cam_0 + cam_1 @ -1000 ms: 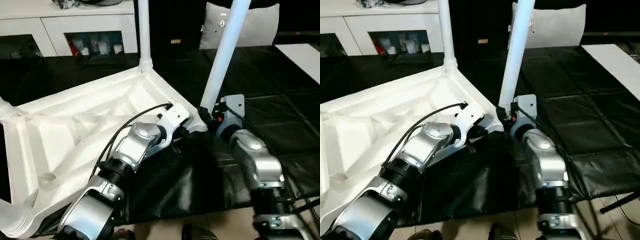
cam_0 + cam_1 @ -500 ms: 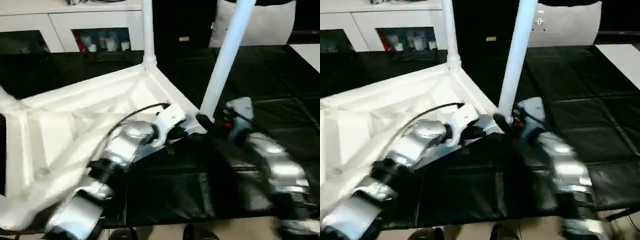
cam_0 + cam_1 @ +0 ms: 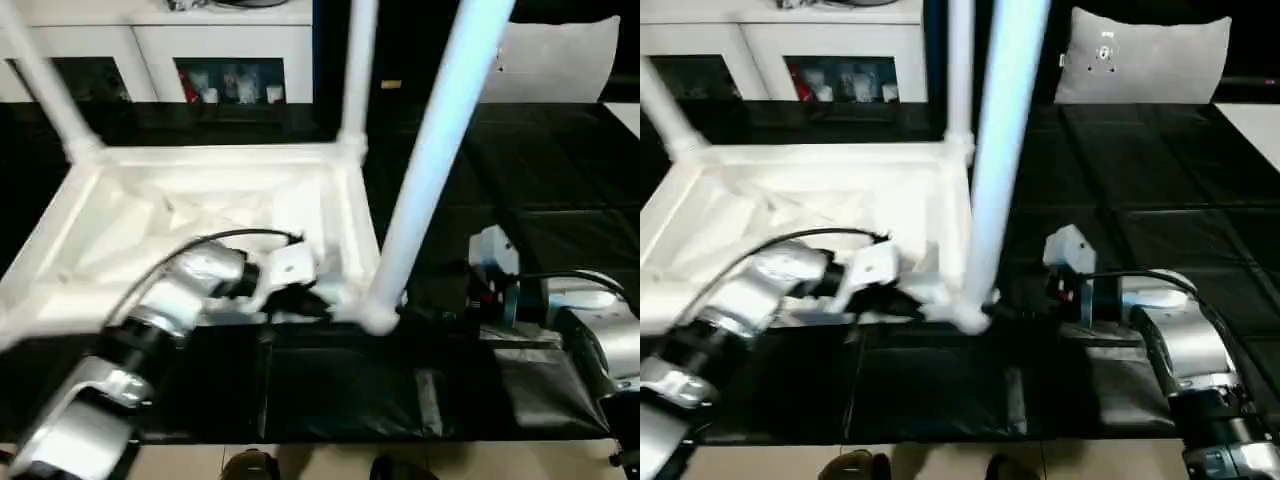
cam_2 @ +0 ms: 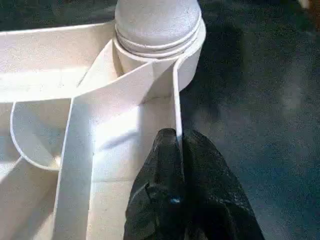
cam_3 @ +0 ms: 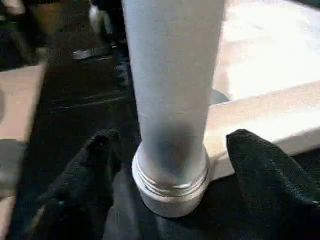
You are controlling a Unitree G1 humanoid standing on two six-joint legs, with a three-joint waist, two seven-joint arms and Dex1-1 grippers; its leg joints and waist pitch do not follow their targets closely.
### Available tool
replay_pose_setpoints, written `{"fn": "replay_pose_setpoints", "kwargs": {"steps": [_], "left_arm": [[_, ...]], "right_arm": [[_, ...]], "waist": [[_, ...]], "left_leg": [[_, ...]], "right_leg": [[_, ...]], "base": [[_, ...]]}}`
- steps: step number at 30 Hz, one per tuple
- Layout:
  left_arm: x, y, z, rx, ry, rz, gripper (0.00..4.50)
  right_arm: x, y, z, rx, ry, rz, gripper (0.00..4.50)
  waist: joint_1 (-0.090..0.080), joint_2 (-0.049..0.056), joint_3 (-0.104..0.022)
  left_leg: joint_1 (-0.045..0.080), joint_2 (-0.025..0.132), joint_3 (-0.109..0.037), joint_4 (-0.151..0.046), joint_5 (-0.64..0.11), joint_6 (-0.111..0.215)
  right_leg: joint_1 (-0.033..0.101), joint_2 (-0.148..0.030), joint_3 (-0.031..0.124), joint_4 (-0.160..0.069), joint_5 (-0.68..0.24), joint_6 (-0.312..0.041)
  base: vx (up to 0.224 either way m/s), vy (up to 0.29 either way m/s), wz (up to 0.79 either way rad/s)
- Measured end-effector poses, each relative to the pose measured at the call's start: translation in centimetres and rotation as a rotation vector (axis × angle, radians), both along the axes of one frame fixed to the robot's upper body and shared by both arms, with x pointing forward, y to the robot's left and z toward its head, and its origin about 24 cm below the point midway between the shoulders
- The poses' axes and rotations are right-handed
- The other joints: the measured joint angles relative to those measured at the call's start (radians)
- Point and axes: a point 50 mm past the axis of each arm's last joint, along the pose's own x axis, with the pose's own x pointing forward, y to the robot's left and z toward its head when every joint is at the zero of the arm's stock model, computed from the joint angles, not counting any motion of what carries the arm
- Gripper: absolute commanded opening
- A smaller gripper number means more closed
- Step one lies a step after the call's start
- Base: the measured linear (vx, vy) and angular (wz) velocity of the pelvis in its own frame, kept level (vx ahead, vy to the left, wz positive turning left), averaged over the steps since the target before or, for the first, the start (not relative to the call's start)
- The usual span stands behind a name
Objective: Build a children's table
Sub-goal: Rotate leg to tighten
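Note:
The children's table (image 3: pixel 215 190) lies upside down on the black-covered work surface, ribbed underside up, with white tube legs standing from its corner sockets. My left gripper (image 4: pixel 177 137) is shut on the thin rim wall just beside the near right corner socket (image 4: pixel 157 55); it also shows at the rim in the left eye view (image 3: pixel 318 300). The near right leg (image 3: pixel 430 170) rises from that socket. My right gripper (image 5: pixel 172 145) is open, one black finger (image 5: pixel 100 155) on each side of the leg's base (image 5: pixel 172 185), neither touching it.
A white cabinet (image 3: pixel 230 40) with open shelves stands behind the work surface. A pale cushion (image 3: pixel 1145 55) leans at the back right. The black cover (image 3: pixel 400 390) runs to the near edge, where shoe tips (image 3: pixel 250 465) show on the floor.
The table has turned on the work surface, so it now looks squared to me. My right gripper's fingers have spread away from the leg's base. My left gripper keeps its hold on the rim.

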Motion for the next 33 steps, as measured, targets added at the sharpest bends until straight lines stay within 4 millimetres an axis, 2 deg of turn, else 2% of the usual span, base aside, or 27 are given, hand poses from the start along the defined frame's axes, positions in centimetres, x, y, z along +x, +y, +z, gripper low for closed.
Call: {"fn": "replay_pose_setpoints", "kwargs": {"steps": [6,11,12,15,20,25,29,32,33], "left_arm": [[-0.6,-0.2,0.1,0.025,0.021,-0.087,0.0],[-0.8,-0.3,0.1,0.022,0.032,-0.108,0.0],[-0.9,-0.3,0.1,0.022,0.031,-0.11,0.0],[-1.0,-0.4,0.1,0.018,0.029,-0.115,0.0],[-1.1,-0.6,0.1,0.01,0.033,-0.116,0.0],[-0.9,-1.3,-0.3,-0.02,0.052,-0.046,0.0],[-0.2,-1.6,-0.5,-0.039,0.058,0.11,0.0],[0.7,-2.3,-0.7,-0.063,0.051,0.28,0.0],[1.0,-2.9,-0.8,-0.076,0.05,0.351,0.0]], "right_arm": [[-0.6,0.9,-0.6,0.011,0.076,0.12,2.85],[-0.6,1.2,-0.6,0.017,0.086,0.144,2.52],[-0.5,1.2,-0.6,0.019,0.086,0.144,2.29],[-0.5,1.3,-0.7,0.023,0.09,0.146,2.07],[-0.7,1.2,-0.6,0.024,0.107,0.142,1.93],[-1.4,0.9,-1.0,0.042,0.138,0.049,1.91],[-0.6,1.2,-1.2,0.054,0.118,-0.126,1.91],[0.8,2.1,-1.5,0.073,0.074,-0.351,1.9],[1.6,2.6,-1.6,0.079,0.06,-0.444,1.89]], "waist": [[0.009,-0.002,0.0],[0.012,-0.003,0.0],[0.012,-0.003,0.0],[0.012,-0.003,0.0],[0.013,-0.003,0.0],[0.02,-0.003,-0.001],[0.0,-0.003,-0.001],[-0.03,-0.003,-0.001],[-0.046,-0.003,-0.001]], "left_leg": [[0.0,0.0,0.004,0.001,0.0,0.0],[0.0,0.0,0.006,0.001,0.0,0.0],[0.0,0.0,0.006,0.001,0.0,0.0],[0.0,0.0,0.006,0.001,0.0,0.0],[0.0,0.0,0.006,0.001,0.0,0.0],[0.0,0.0,0.009,0.001,0.0,0.0],[0.002,0.0,0.01,0.003,0.0,0.0],[0.005,-0.001,0.009,0.003,0.001,-0.001],[0.007,-0.001,0.008,0.004,0.001,-0.001]], "right_leg": [[0.0,-0.001,0.002,0.001,0.0,0.0],[0.0,-0.002,0.003,0.001,0.0,0.0],[0.0,-0.002,0.003,0.001,0.0,0.0],[0.0,-0.002,0.003,0.001,0.0,0.0],[0.0,-0.002,0.003,0.001,0.0,0.001],[0.001,-0.002,0.007,0.002,-0.001,0.002],[0.001,-0.002,0.008,0.002,-0.002,0.003],[0.002,-0.003,0.006,-0.001,-0.003,0.004],[0.003,-0.004,0.003,-0.003,-0.003,0.004]], "base": [[0.0,0.0,0.0],[0.0,0.0,0.0],[0.0,0.0,0.0],[0.0,0.0,0.0],[0.0,0.0,0.0],[0.0,0.0,0.0],[0.0,0.0,0.0],[0.0,0.0,0.0],[0.0,0.0,0.0]]}}
